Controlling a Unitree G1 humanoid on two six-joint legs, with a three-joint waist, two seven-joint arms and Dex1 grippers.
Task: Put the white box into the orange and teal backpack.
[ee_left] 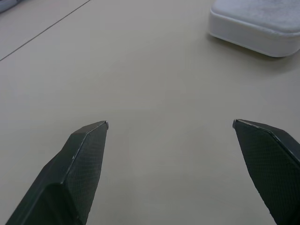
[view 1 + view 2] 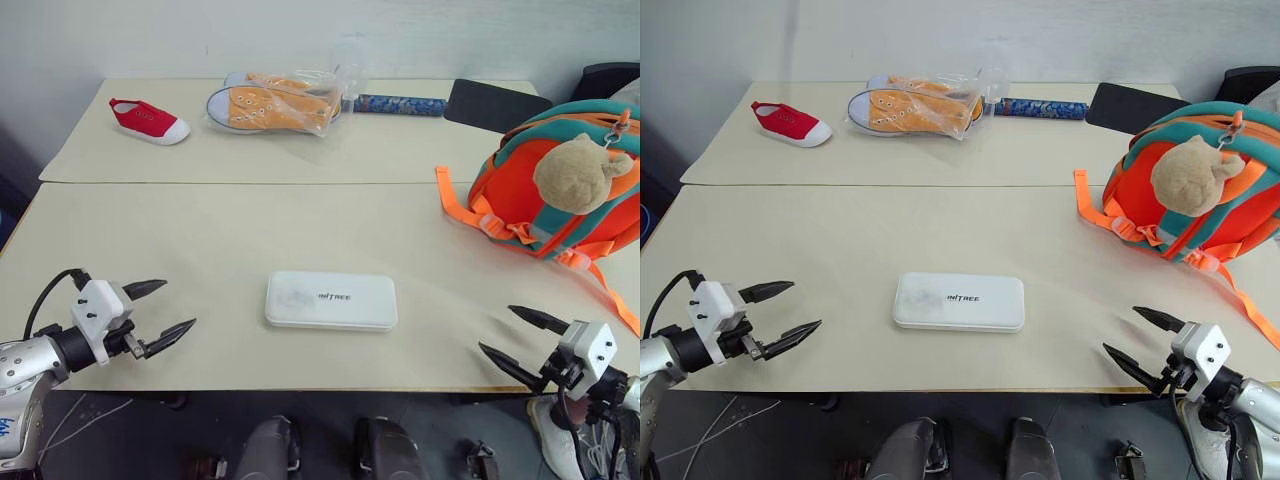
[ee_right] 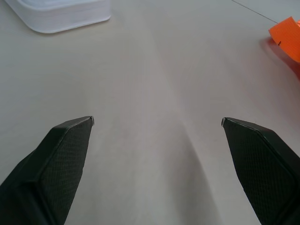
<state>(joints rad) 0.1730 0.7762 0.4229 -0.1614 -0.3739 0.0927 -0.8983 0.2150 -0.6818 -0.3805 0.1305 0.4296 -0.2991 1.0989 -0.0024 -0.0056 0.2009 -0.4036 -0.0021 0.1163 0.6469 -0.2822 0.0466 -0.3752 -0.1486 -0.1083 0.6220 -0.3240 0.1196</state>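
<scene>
White box (image 2: pixel 331 300) is lying untouched at lower centre of the surface (image 2: pixel 200 240); orange and teal backpack (image 2: pixel 560 180) is sitting at right; left gripper (image 2: pixel 160 315) and right gripper (image 2: pixel 522 342) fingers are spread wide, holding nothing; everything remains undone.

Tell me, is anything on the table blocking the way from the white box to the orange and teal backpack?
Nothing visible is. The white box lies flat near the front of the table, and only bare tabletop stretches between it and the orange and teal backpack at the right. The shoes lie far back, out of the way.
</scene>
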